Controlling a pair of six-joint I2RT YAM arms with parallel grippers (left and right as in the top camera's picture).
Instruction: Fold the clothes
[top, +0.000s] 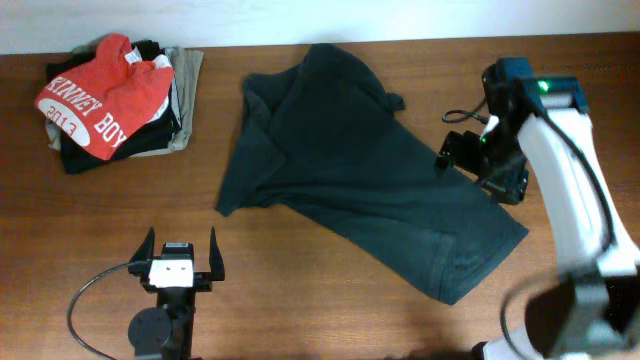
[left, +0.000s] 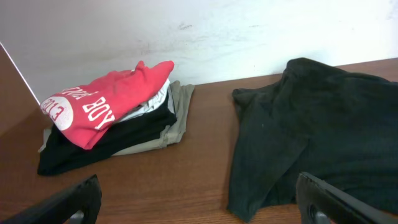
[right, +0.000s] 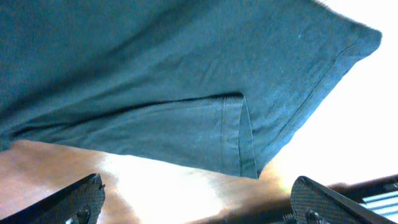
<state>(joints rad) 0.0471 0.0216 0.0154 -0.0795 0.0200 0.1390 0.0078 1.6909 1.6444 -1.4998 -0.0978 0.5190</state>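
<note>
**Dark T-shirt loose on the table, both claws wide**

Overhead: the dark T-shirt lies on the wooden table, running diagonally from top centre down to the lower right. It is not flat. There are creases throughout, and its left edge is rumpled and turned over on itself. One short sleeve pokes out at the upper right, and a hem corner sits at the lower right.

Left gripper is parked near the front edge of the table, well apart from the shirt. I read its jaws as spread wide with nothing between them. The left wrist view agrees: both fingers sit at the bottom corners of the frame, with bare wood and the shirt's near edge ahead.

Right gripper is at the shirt's right edge, just beside the sleeve side. In its wrist view the two fingers stand far apart at the bottom corners, with no cloth pinched between them. The shirt fills the upper frame, and a stitched hem and one small fold are visible (the right part of that frame is blown out white, so I can't read detail there).

At the top-left corner is a stack. A red T-shirt with white lettering lies on top, a black garment sits beneath it, and a beige garment shows at the stack's right side. The stack is clear of the dark shirt.
</note>
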